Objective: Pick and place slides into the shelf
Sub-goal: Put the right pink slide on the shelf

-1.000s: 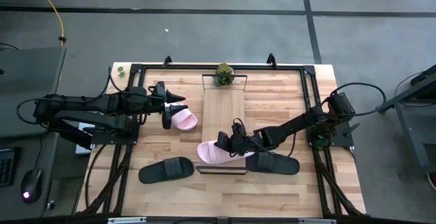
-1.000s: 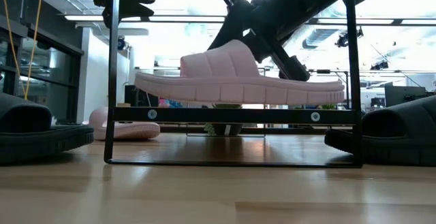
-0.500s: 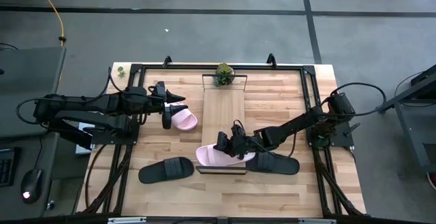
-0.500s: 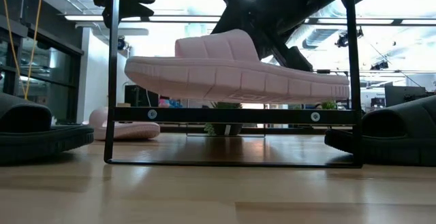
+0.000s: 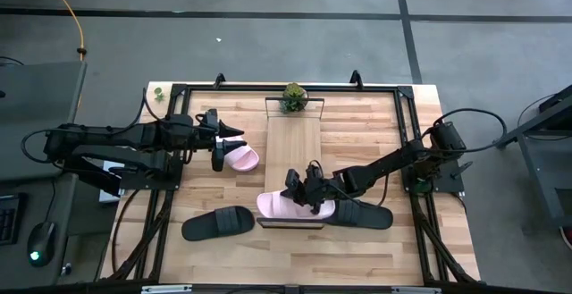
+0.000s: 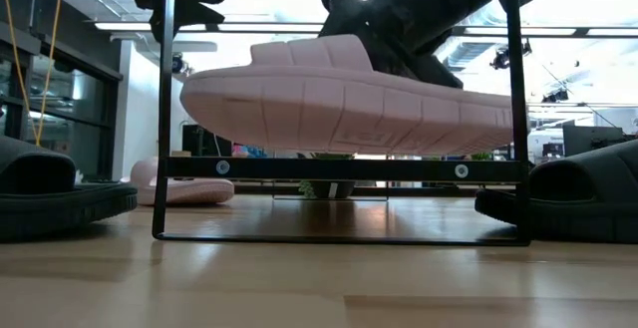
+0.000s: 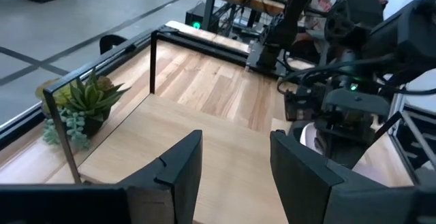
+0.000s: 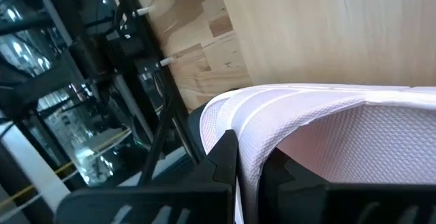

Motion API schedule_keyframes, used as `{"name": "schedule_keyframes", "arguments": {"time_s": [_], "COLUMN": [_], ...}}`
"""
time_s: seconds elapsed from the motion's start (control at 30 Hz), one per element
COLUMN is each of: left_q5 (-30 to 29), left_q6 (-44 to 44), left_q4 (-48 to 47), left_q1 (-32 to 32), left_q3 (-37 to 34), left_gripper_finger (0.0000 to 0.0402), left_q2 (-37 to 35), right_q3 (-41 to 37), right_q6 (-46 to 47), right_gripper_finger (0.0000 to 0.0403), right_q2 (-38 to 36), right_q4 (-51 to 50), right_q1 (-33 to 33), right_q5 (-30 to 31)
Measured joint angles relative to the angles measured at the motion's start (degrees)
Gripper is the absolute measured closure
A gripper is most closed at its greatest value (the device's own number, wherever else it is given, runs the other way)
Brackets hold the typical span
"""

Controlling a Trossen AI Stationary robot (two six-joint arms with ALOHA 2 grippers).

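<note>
A pale pink slide [image 5: 288, 207] hangs at the near end of the shelf [image 5: 295, 147], held by my right gripper [image 5: 305, 192], which is shut on it. In the low view this slide [image 6: 339, 104] is tilted, its left end higher, just above the shelf's black frame [image 6: 339, 168]. The second pink slide [image 5: 241, 158] lies sole-down on the table left of the shelf. My left gripper [image 5: 218, 149] hovers open over its left end. Two black slides [image 5: 217, 222] [image 5: 362, 214] lie flat on the table on either side of the shelf's near end. My right gripper holds the pink slide by the edge of its wide strap [image 8: 253, 157], pinched between the two fingers [image 8: 227, 157]. It comes from the table's right side, slanting down. The slide sits tilted in the hold, much of its sole [image 6: 339, 119] showing toward the near edge.
A small potted plant [image 5: 292, 96] stands at the shelf's far end. The table's black frame rails [image 5: 170, 196] run along both sides. The left wrist view shows bare shelf board [image 7: 170, 125] between the plant [image 7: 85, 105] and the right arm.
My right gripper has tipped the pink slide: it lay level just above the shelf's near end. Now its left end is raised and more of its sole faces the near edge.
</note>
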Motion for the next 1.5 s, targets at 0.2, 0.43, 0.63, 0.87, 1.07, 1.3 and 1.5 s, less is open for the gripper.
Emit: {"name": "schedule_keyframes", "arguments": {"time_s": [0.2,0.43,0.63,0.87,1.07,1.3,1.5], "left_q5": [0.00,-3.41,-5.60,-5.62,-5.76,-6.05,-6.16], "left_q6": [1.89,7.21,11.30,15.84,19.30,21.05,20.91], "left_q4": [-1.10,-1.08,-1.04,-1.04,-1.01,-1.04,-1.28], "left_q1": [0.02,0.02,0.02,0.02,0.02,0.02,0.02], "left_q3": [0.00,0.00,0.00,0.00,0.00,0.00,0.00], "left_gripper_finger": [0.0245,0.0245,0.0245,0.0245,0.0245,0.0245,0.0245], "left_q2": [0.00,0.00,-0.02,-0.04,-0.04,-0.04,-0.04], "right_q3": [-0.02,-0.02,-0.02,-0.04,-0.06,-0.09,-0.04], "right_q6": [-6.25,-10.32,-10.09,-9.00,-9.00,-11.15,-12.25], "right_gripper_finger": [0.0396,0.0396,0.0396,0.0396,0.0396,0.0396,0.0396], "right_q2": [0.00,0.00,0.00,0.00,0.01,0.05,0.04], "right_q4": [0.04,0.02,-0.37,-0.36,0.43,6.56,7.51], "right_q1": [-0.13,-0.96,-0.93,-0.87,0.30,1.20,1.66], "right_q5": [0.52,0.68,0.25,-2.19,1.16,7.02,8.28]}}
